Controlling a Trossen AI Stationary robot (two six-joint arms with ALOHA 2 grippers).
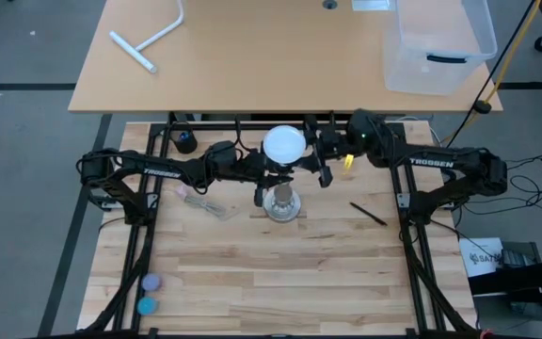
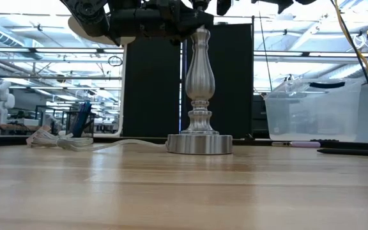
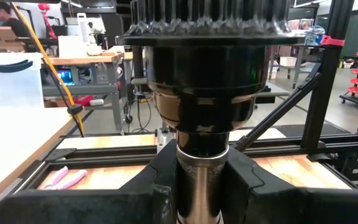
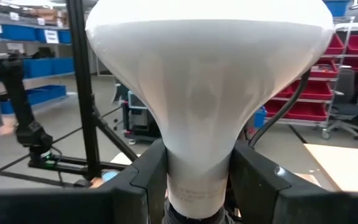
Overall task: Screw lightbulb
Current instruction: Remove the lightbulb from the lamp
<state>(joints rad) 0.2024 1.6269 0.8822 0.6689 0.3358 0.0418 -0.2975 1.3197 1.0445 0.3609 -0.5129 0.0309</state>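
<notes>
A silvery metal lamp post stands upright on its round base at the table's middle, with a black socket on top. My left gripper reaches in from the left and is shut on the post just under the socket. The white lightbulb is in the socket, straight above the post's top, globe up. My right gripper comes from the right and is shut on it. The bulb's screw base is hidden below the fingers. My left gripper pinches the post's silvery neck, right below the black socket, between its two fingers. The fingers lie level, coming from the table's left, across the upright post. The post stays on its base on the table. My right gripper pinches the bulb's tapering neck, under the globe, between its two fingers. The fingers lie level and come from the table's right. The bulb sits upright, globe up, lifted clear of the table and seated in the socket.
A black pen lies right of the lamp, and a clear packet with cord lies left of it. Two small round pieces sit near the front left corner. On the far table are a clear bin and a white T-shaped pipe.
</notes>
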